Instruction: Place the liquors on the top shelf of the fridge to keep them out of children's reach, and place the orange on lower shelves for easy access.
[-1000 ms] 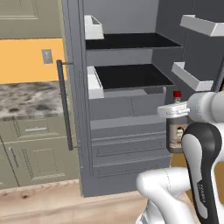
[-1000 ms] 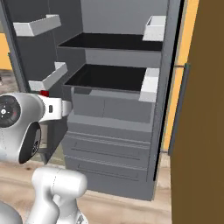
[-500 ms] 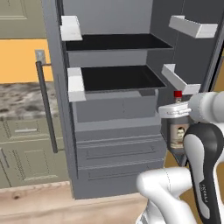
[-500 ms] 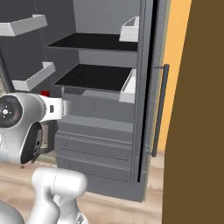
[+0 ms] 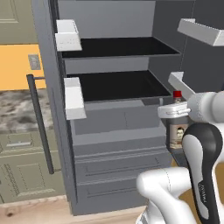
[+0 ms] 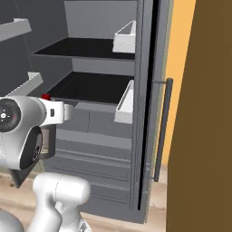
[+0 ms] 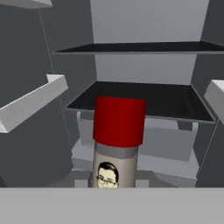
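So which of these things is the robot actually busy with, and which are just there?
Part of the job:
- liquor bottle, held upright in the shut jaws, red cap up
- top shelf of the fridge, bare
- lower shelf, bare

Just there:
- white door bins
- bar handle
- beige cupboards

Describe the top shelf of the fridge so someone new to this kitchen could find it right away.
Start at the tall grey fridge standing open. Inside are two flat black panels, one above the other; the top shelf is the upper one. The black shelf below it sits directly over the grey drawers.
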